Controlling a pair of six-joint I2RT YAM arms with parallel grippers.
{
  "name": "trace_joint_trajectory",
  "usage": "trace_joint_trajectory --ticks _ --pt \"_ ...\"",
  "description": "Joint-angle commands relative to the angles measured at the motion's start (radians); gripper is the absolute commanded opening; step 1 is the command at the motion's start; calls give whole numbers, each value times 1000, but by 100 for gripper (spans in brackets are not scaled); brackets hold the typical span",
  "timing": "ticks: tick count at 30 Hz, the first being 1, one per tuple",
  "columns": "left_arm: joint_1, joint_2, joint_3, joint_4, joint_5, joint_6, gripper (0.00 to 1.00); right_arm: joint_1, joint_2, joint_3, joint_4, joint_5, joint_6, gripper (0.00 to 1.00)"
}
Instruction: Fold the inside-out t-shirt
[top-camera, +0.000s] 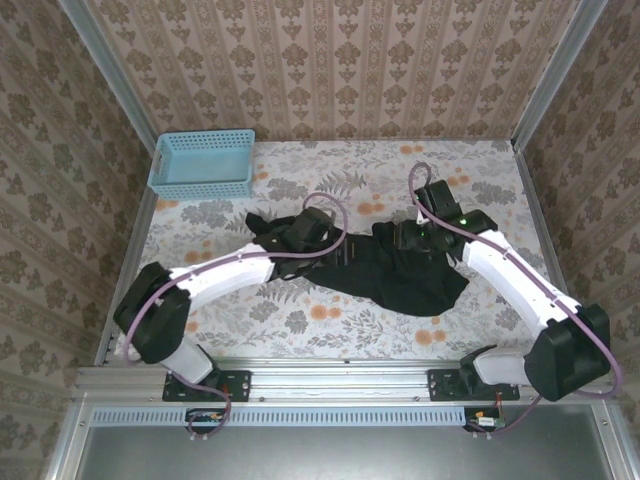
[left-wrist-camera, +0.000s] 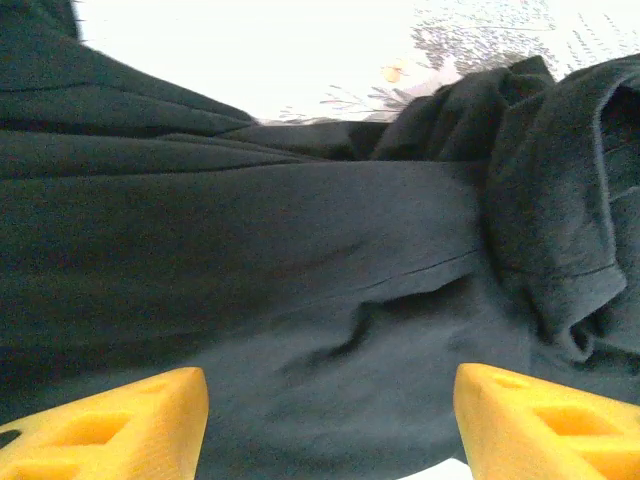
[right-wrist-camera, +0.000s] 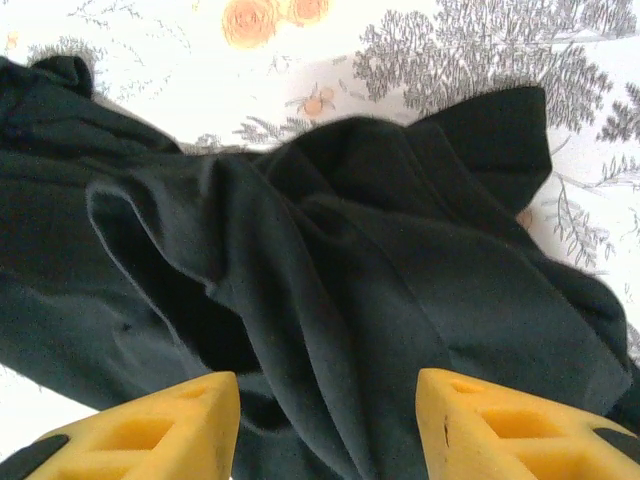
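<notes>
Overhead, the black t-shirt (top-camera: 400, 275) lies bunched in a crumpled band across the middle of the flower-patterned table (top-camera: 300, 180), between the two arms and with its left end just short of the light blue basket (top-camera: 200, 165) in the far left corner. The left gripper (top-camera: 305, 232) sits over the shirt's left part and the right gripper (top-camera: 420, 235) over its right part. From here both are dark shapes on dark cloth, so how wide they stand cannot be told, and the arms hide part of the garment's outline. In the left wrist view, the yellow fingers (left-wrist-camera: 110, 430) are cut off by the bottom edge and stand far apart in the lower corners: the left gripper (left-wrist-camera: 330, 390) is spread wide with nothing pinched. The t-shirt (left-wrist-camera: 250, 250) stretches beyond it in long shallow folds, with a thicker rolled bunch at the right. The strip of table (left-wrist-camera: 250, 50) at the top is washed out, its pattern faint. In the right wrist view, the yellow fingers (right-wrist-camera: 500, 430) are likewise cropped at the bottom and set clearly apart, so the right gripper (right-wrist-camera: 325, 390) is parted and clamps nothing. The t-shirt (right-wrist-camera: 380, 250) is heaped in deep folds just beyond it, running down into the gap between the fingers and off the left edge. Printed table (right-wrist-camera: 150, 60) shows above the cloth.
</notes>
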Motion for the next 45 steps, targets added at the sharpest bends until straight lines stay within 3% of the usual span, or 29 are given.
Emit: trace_joint_trajectory --ticks 1,5,17,23,27,32,38,45 --pt "-19 38 79 78 44 -62 64 -4 -20 -74 54 -70 17 51" --pt "-38 108 156 84 105 -84 62 -4 0 -115 96 -110 33 49" --pt "-82 301 355 -83 127 -98 58 -23 34 -181 147 -91 29 35" --pt "-83 318 345 -94 130 -106 39 -26 36 -178 147 -52 28 18" --pt "-80 299 314 -71 140 -96 18 -31 -8 -173 128 -4 27 2" --pt "-63 240 239 -10 154 -66 0 -67 -65 -166 91 21 19 0" --pt "-43 80 96 82 118 -5 0 -161 -134 -131 17 -12 -17 0" --pt "-16 -24 -18 169 226 63 0 -231 -61 -63 -15 -23 -32 0"
